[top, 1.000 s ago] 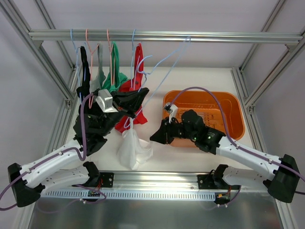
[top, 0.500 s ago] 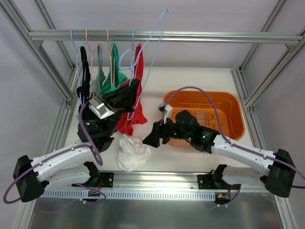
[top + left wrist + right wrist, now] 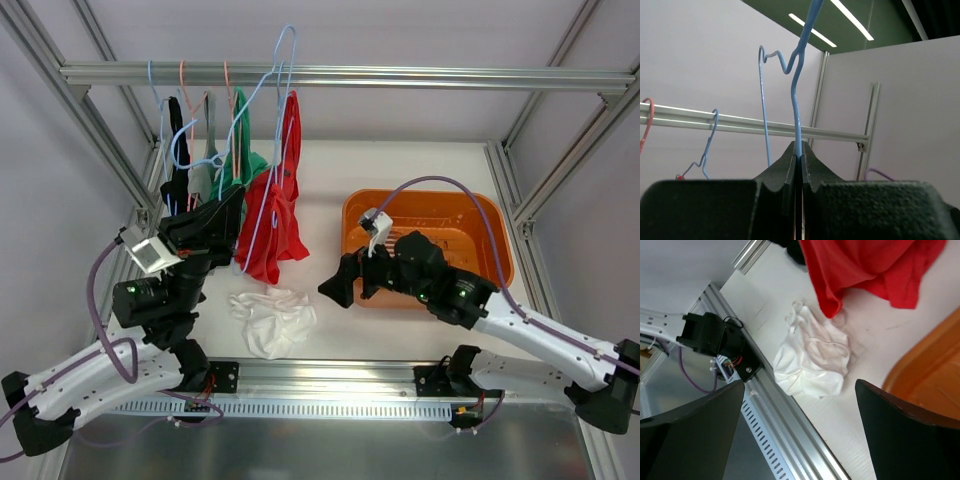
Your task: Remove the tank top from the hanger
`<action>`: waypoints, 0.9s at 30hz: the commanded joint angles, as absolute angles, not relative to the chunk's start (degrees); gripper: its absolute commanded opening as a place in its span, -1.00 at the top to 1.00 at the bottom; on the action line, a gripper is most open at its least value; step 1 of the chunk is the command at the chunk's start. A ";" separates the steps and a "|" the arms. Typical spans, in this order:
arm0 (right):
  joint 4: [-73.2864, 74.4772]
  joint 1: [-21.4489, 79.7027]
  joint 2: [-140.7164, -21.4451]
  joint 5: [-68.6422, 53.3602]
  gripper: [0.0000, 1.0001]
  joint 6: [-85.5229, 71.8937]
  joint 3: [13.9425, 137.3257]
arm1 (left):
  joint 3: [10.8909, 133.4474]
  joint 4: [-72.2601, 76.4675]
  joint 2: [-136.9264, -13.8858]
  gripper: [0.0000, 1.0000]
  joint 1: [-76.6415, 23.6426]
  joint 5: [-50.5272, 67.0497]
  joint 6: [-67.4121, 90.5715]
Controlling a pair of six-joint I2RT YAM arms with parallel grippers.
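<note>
The white tank top (image 3: 272, 318) lies crumpled on the table near the front edge, off the hanger; it also shows in the right wrist view (image 3: 812, 362). My left gripper (image 3: 236, 205) is shut on the wire of a bare light-blue hanger (image 3: 268, 110), held on its side with its hook pointing left. In the left wrist view the hanger (image 3: 796, 100) rises from between the closed jaws of the left gripper (image 3: 798, 152). My right gripper (image 3: 338, 280) stands open and empty, right of the tank top, its fingers (image 3: 690, 430) wide apart.
An orange bin (image 3: 497, 250) sits at the right, under the right arm. A metal rail (image 3: 450, 77) crosses the top with hangers carrying black (image 3: 178, 150), green (image 3: 240, 150) and red (image 3: 285, 215) garments. The red garment (image 3: 865, 270) hangs just beyond the tank top.
The white tank top slid off the hanger and dropped to the table. My left gripper swung the bare hanger left and up. My right gripper opened and drew back slightly.
</note>
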State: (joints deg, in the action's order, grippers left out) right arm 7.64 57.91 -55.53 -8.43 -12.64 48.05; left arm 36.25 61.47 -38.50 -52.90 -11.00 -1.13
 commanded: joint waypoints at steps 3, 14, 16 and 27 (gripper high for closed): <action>17.91 57.83 -50.28 4.30 -0.99 -8.27 53.00 | 38.14 38.44 -33.31 1.00 -53.35 -11.78 4.74; 25.66 57.04 -42.90 15.29 -0.99 -5.01 54.05 | 53.25 0.55 -35.49 1.00 -53.35 -15.63 14.75; 26.28 56.78 -42.54 15.82 -0.99 -4.92 53.96 | 56.32 -4.36 -38.04 1.00 -53.35 -17.74 15.64; 27.16 55.46 -42.19 16.43 -0.99 -5.36 53.79 | 92.36 -17.84 -69.68 1.00 -53.26 -36.81 21.80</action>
State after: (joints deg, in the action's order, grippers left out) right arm 27.49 55.90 -43.11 14.37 -5.69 51.96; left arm 86.61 -12.95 -65.63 -52.90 -27.18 18.70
